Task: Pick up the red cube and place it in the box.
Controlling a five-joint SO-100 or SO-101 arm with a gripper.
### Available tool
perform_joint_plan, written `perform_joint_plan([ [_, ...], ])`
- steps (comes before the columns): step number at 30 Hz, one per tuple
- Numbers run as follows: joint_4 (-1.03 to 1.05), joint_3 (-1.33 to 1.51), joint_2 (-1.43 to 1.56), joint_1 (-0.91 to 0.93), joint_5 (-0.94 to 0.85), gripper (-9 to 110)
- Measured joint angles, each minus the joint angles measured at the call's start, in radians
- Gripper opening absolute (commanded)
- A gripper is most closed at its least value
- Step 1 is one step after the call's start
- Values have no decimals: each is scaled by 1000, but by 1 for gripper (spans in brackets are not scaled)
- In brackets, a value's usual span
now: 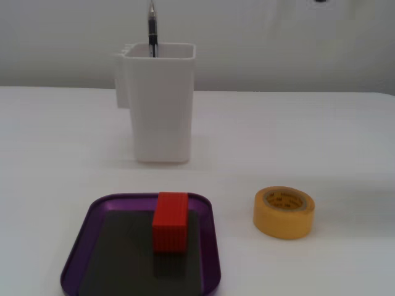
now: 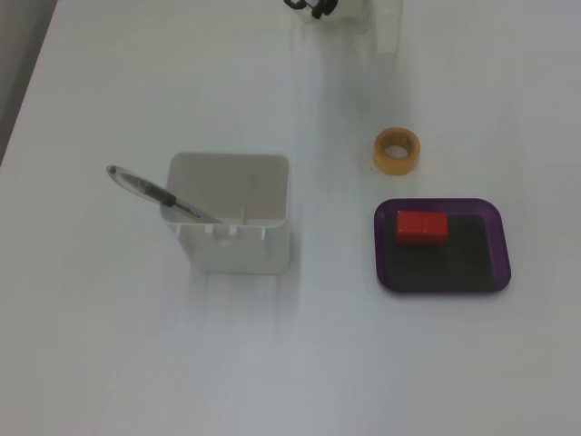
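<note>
The red cube (image 1: 170, 222) stands inside the box (image 1: 80, 246), the shallow purple tray with a dark floor, on its far part. In a fixed view from above the cube (image 2: 421, 226) lies in the tray's upper left part, close to the purple rim (image 2: 442, 204). Nothing touches the cube. A pale finger of the gripper shows at the top edge of the view from above. In the other fixed view only a small dark part (image 2: 309, 6) shows at the top edge, and I cannot tell what it is.
A tall white plastic container (image 1: 159, 105) with a pen (image 1: 152, 28) in it stands behind the tray; it also shows from above (image 2: 231, 227). A yellow tape roll (image 1: 284, 212) lies to the tray's right on the white table, and shows above the tray from above (image 2: 398, 151).
</note>
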Motion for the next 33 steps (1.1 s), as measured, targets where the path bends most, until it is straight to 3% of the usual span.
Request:
perform_joint_plan([
  [6, -123, 422, 311, 29, 0, 18],
  [18, -241, 931, 798, 37, 0, 19],
  [28, -247, 1181, 1124, 41, 0, 18],
  [33, -249, 1223, 1146, 34, 0, 18],
])
